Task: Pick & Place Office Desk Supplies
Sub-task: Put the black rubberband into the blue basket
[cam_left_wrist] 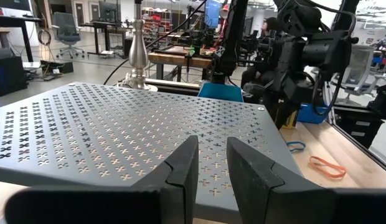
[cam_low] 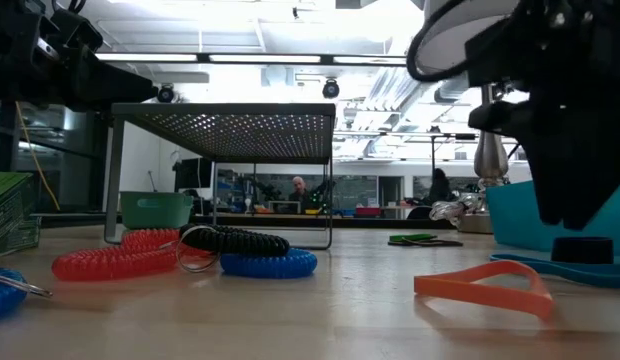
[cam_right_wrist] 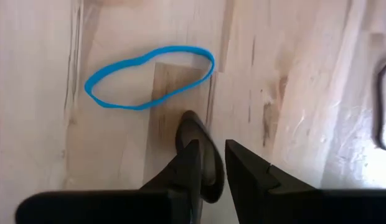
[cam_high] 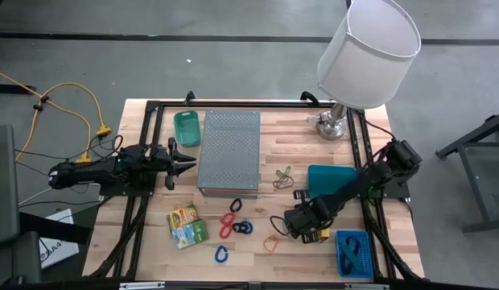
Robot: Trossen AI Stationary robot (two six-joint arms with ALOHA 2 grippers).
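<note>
Loose supplies lie on the wooden table in front of the grey perforated box (cam_high: 229,151): yellow-green packets (cam_high: 185,225), red (cam_high: 229,221), dark (cam_high: 243,228) and blue (cam_high: 223,255) coil clips, an orange band (cam_high: 274,242) and green bands (cam_high: 283,177). My right gripper (cam_high: 296,221) is low over the table, its fingers close together with a dark strip (cam_right_wrist: 194,134) below them; a blue rubber band (cam_right_wrist: 149,78) lies flat just beyond its tips. My left gripper (cam_high: 185,157) hovers at the box's left side, open by a narrow gap (cam_left_wrist: 213,168) and empty. My right gripper holds nothing yet; the dark strip, apparently a dark rubber band, lies on the table below its part-open fingers. The fingers point down at the table.
A teal bin (cam_high: 330,179) and a blue basket (cam_high: 354,251) stand at the right, a green bin (cam_high: 186,127) at the far left of the box. A lamp with a white shade (cam_high: 366,48) stands at the far right. A dark cable loops near my right gripper.
</note>
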